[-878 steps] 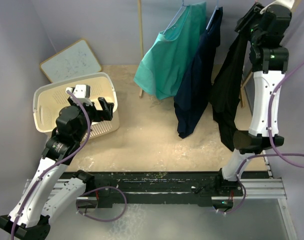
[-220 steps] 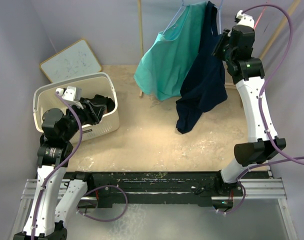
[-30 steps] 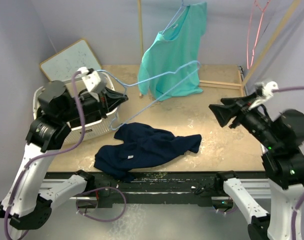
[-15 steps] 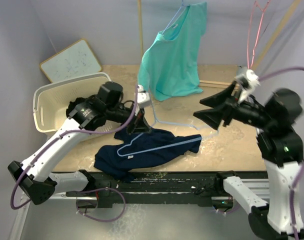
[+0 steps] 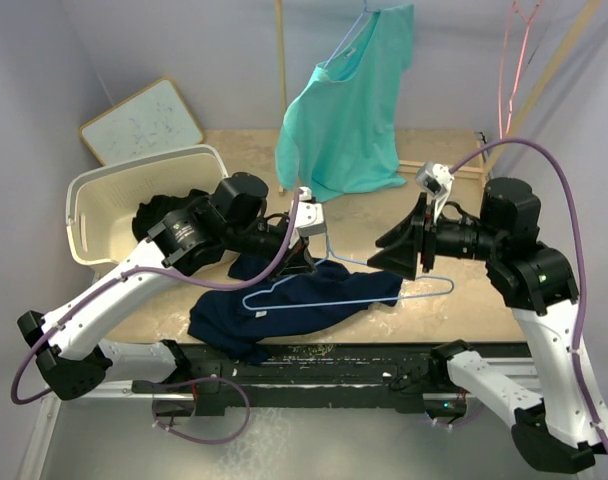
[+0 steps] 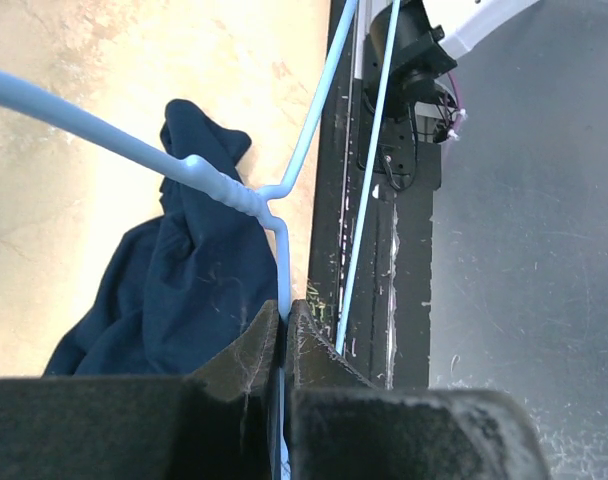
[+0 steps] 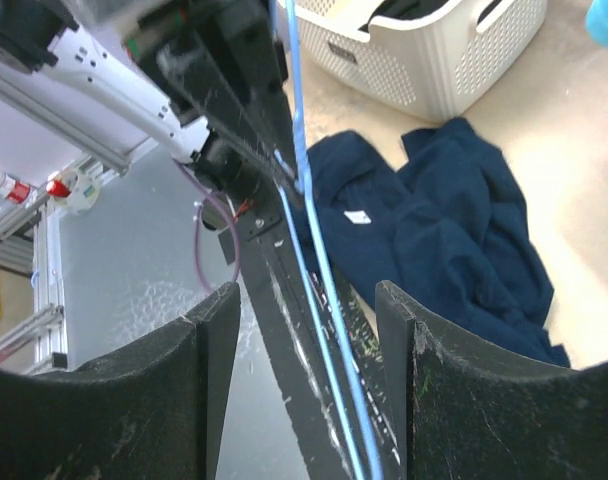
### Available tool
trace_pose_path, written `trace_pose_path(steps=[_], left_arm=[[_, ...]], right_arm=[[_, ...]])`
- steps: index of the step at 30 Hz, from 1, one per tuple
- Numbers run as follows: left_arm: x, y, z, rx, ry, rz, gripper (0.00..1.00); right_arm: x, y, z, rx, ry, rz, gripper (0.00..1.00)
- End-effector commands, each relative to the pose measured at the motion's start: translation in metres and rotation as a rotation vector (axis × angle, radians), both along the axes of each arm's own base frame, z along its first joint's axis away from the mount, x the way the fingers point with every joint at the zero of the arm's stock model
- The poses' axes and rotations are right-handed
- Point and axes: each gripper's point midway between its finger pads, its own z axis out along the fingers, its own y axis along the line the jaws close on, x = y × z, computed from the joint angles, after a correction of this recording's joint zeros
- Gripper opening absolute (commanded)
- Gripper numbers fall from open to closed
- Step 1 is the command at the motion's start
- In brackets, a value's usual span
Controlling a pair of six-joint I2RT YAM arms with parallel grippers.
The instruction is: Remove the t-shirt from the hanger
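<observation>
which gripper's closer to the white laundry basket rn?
Left. The left gripper is just right of the basket in the top view, shut on the blue hanger. The right gripper, open, is farther right, over the navy t-shirt's far end.

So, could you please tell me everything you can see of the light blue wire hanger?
The light blue wire hanger is thin, with a twisted neck, and bare. The shut left gripper pinches its shoulder wire, holding it over the crumpled navy t-shirt. Its far end passes between the fingers of the open right gripper.
</observation>
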Motion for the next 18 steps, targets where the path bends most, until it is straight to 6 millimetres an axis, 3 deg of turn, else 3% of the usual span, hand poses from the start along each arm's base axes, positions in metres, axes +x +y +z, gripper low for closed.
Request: trace_pose_path(steps=[1,5,13,16,18], left_arm=[[0.011,-0.006,0.028,-0.06,-0.092,0.007,0.0],[0.008,-0.006,0.038,-0.085,-0.102,0.001,0.0],[0.009,-0.001,0.058,-0.128,-0.147,0.029,0.0],[0.01,0.001,0.063,-0.141,-0.161,0.045,0.0],[0.011,0.002,0.066,-0.15,-0.171,0.054,0.0]], right_arm=[[-0.013,-0.005,-0.017,-0.036,0.015,-0.011,0.59],[-0.011,-0.007,-0.032,-0.063,0.041,-0.036,0.59],[-0.012,-0.004,-0.038,-0.068,0.047,-0.022,0.52],[-0.013,-0.002,-0.038,-0.061,0.047,-0.003,0.33],[-0.013,-0.003,-0.038,-0.063,0.047,-0.006,0.13]])
